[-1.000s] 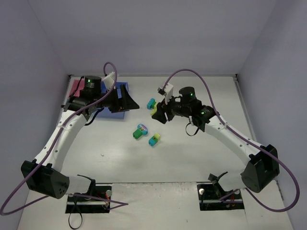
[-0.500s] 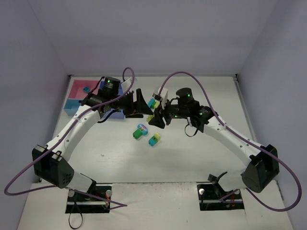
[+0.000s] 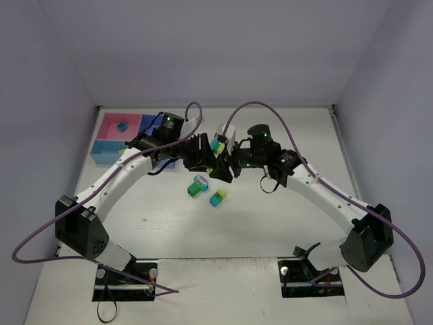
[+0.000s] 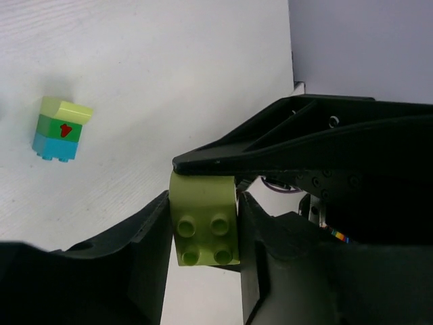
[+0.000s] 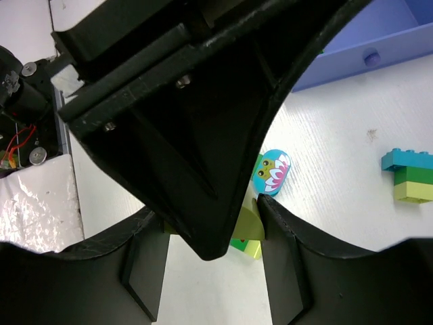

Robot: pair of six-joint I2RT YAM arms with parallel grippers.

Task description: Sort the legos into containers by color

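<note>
Left gripper [image 4: 205, 203] is clamped on a yellow-green brick [image 4: 205, 233]: its two fingers press the brick's sides, studs facing the wrist camera. From my seat I see the right gripper [image 5: 210, 223] meeting it at mid-table. One of its fingers lies across the brick's top edge and the other is hidden, so I cannot tell whether it grips.

The white table [image 3: 270, 210] sits inside plain pale lavender walls [image 3: 216, 47]. At the far left corner stand the pink tray [image 3: 108, 123], the light-blue tray [image 3: 105, 149] and the medium-blue tray [image 3: 150, 122]. A teal brick [image 3: 122, 126] lies in the pink one. Just in front of the grippers, a green-and-teal stack [image 3: 196, 186] and a teal and yellow-green pair [image 3: 217, 198] lie loose.

A second ago the left gripper hung over the trays and covered them. It has since swung across to the centre, and the pink tray and its brick are now in plain view. The right arm has barely shifted, and the two loose pieces lie where they were.
</note>
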